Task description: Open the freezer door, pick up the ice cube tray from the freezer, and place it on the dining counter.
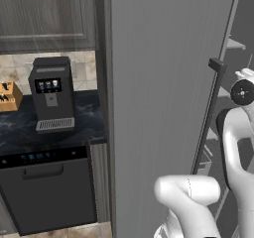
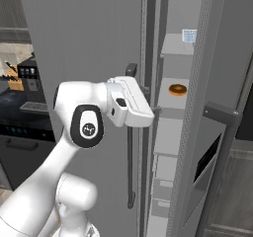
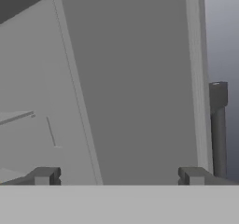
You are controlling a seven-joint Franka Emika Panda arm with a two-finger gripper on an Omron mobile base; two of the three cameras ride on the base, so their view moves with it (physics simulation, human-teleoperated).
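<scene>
Brushed-grey freezer door (image 2: 207, 132) ajar. Gripper (image 3: 119, 176) at door gap, fingers (image 3: 44, 175) spread wide, holding nothing. Ice cube tray (image 2: 189, 35) on upper freezer (image 2: 170, 132) shelf, above doughnut (image 2: 177, 89).

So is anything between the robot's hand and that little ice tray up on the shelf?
Nothing solid that I can see. The freezer door stands ajar; the open hand is at the gap, and the ice cube tray sits higher, further in.
</scene>
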